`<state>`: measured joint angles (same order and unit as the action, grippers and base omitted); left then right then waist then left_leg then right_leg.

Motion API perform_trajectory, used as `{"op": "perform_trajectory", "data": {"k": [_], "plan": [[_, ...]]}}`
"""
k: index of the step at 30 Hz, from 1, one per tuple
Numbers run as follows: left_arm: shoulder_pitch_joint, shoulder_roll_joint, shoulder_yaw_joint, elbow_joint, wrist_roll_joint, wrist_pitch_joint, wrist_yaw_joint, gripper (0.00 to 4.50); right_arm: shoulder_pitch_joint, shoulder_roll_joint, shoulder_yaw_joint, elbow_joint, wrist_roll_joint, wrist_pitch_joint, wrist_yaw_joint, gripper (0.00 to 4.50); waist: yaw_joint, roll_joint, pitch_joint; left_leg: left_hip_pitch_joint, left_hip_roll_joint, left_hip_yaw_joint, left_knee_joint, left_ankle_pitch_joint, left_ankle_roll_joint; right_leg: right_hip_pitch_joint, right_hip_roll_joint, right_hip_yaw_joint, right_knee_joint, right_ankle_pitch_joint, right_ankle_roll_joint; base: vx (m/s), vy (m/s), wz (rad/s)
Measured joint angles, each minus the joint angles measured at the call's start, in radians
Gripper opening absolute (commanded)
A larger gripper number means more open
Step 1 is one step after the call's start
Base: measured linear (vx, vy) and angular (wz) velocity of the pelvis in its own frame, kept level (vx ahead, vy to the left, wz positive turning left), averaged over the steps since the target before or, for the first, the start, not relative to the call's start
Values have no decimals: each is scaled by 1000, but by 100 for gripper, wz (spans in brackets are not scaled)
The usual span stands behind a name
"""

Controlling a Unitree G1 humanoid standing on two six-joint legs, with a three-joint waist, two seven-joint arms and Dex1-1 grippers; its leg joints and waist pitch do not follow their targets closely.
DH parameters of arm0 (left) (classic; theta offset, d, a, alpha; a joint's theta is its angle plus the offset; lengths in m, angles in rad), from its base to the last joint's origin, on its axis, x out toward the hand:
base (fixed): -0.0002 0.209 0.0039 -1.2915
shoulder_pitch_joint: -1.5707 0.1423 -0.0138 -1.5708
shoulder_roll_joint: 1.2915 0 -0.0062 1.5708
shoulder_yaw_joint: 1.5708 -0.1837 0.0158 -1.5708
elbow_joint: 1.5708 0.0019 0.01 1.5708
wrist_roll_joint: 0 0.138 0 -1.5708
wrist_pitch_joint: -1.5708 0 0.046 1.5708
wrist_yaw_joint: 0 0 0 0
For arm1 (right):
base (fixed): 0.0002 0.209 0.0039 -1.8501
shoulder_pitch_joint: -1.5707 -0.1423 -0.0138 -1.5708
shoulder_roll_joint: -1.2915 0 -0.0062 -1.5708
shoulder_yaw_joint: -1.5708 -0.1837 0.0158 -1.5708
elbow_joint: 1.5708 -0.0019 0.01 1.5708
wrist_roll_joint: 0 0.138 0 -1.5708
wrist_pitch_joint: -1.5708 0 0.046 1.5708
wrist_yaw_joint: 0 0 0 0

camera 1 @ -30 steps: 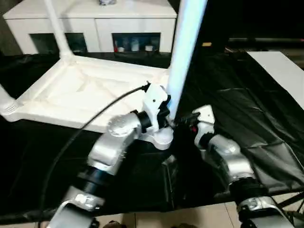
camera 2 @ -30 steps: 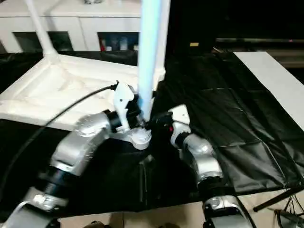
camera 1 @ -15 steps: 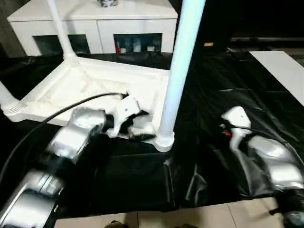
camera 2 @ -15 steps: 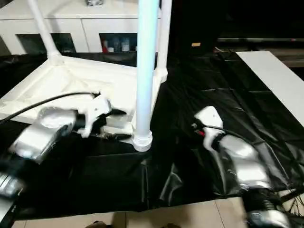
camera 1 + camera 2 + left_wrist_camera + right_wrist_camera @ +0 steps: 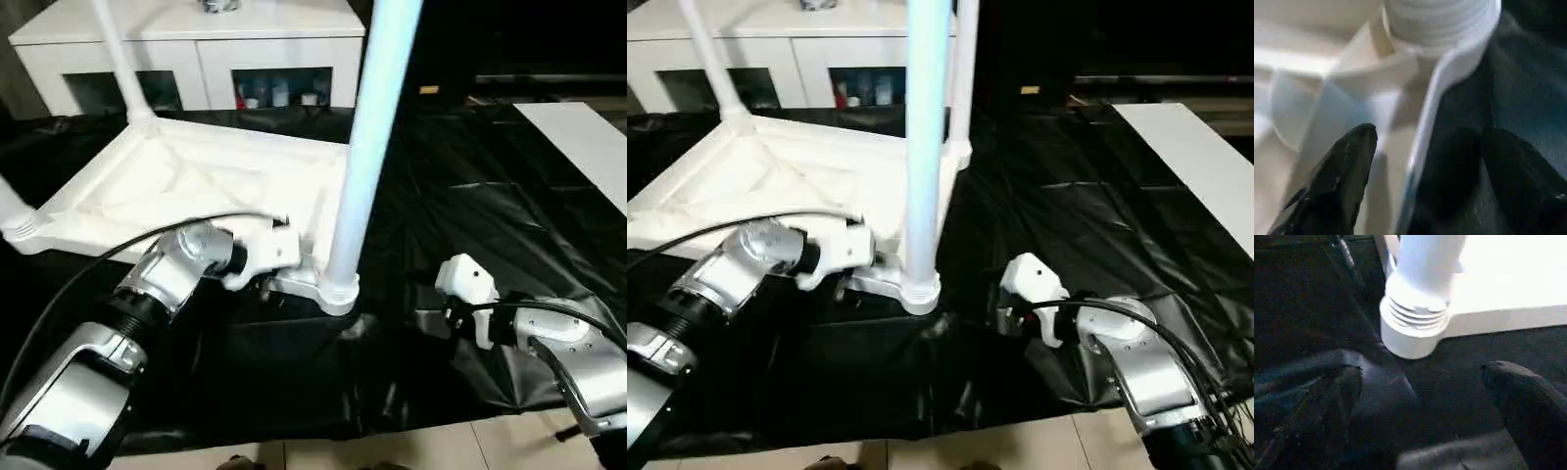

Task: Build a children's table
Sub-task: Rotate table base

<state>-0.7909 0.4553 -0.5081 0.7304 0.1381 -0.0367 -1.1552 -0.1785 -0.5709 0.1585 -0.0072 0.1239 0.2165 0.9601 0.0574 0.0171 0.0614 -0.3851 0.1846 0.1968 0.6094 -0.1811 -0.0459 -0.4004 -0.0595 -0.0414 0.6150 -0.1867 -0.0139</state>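
Left eye view showed the white table top lying upside down on a black sheet, its ribbed underside facing up, with the near-corner leg standing upright in its round socket. Taking that socket as the landmark, the left gripper sat just beside it, along the top's near edge; in the left wrist view its two black fingers stood apart astride the top's thin rim, one over the ribbed white plastic, the other over the black sheet, and whether they pressed the rim could not be told. The right gripper hung apart from the socket on the sheet's other side, jaws spread wide and holding nothing, pointed towards the socket's ringed collar. Another leg rose from the far corner, well away from the socket, and a white cabinet stood beyond the top.
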Motion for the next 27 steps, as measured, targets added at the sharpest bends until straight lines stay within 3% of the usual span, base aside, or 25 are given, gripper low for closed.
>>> {"op": "perform_trajectory", "data": {"k": [16,27], "plan": [[-119,-24,-22,208,104,-135,12,201,0,-3,20,-67,0,61,1,450,13,0,0,1,0,0,0,0,0,1,0,0,0,0,0,0,0,0],[-140,-34,-35,236,129,-138,-63,127,10,-3,35,-68,-8,65,-1,450,30,0,0,1,0,0,0,0,0,1,0,0,0,0,0,0,0,0]]}}
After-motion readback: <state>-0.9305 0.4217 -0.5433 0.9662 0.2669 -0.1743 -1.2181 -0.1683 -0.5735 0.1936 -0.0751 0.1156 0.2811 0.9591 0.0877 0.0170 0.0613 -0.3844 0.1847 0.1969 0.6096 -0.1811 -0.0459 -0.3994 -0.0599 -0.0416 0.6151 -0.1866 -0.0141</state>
